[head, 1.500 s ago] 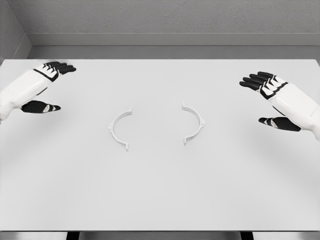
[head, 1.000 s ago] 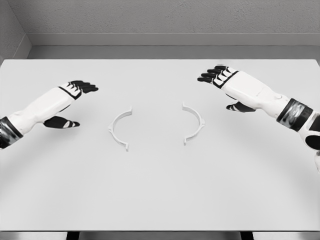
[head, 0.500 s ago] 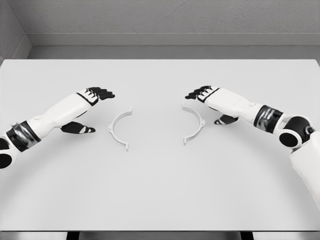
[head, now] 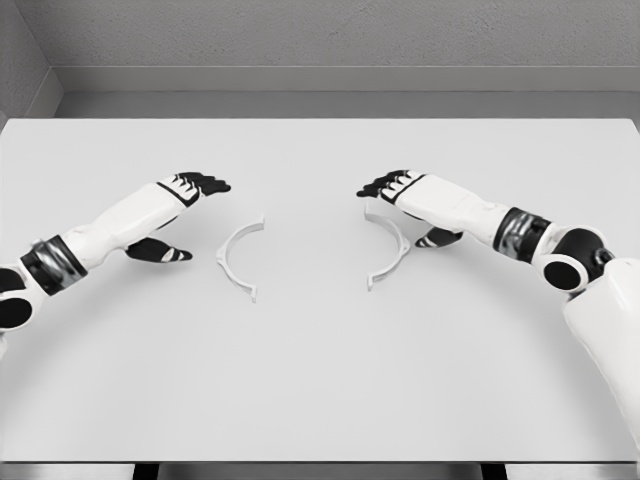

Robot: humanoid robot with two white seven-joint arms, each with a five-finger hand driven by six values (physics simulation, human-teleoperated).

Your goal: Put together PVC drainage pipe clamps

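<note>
Two white half-ring clamp pieces lie flat on the white table (head: 320,380), their open sides facing each other. The left clamp half (head: 233,258) is a little right of my left hand (head: 185,215), which hovers open with black fingers (head: 205,184) stretched and thumb below, not touching it. The right clamp half (head: 392,250) lies just under and left of my right hand (head: 405,208). That hand is open, its fingers (head: 378,186) reaching over the piece's upper end and its thumb (head: 438,238) behind the arc. Nothing is grasped.
A grey wall and ledge (head: 320,80) run along the table's far edge. Both white forearms slant in from the lower corners across the table's sides.
Both hands have swept inward from the table's outer sides toward the clamp halves. In the last half second the right hand crept slightly further left over its piece; the left barely moved.
</note>
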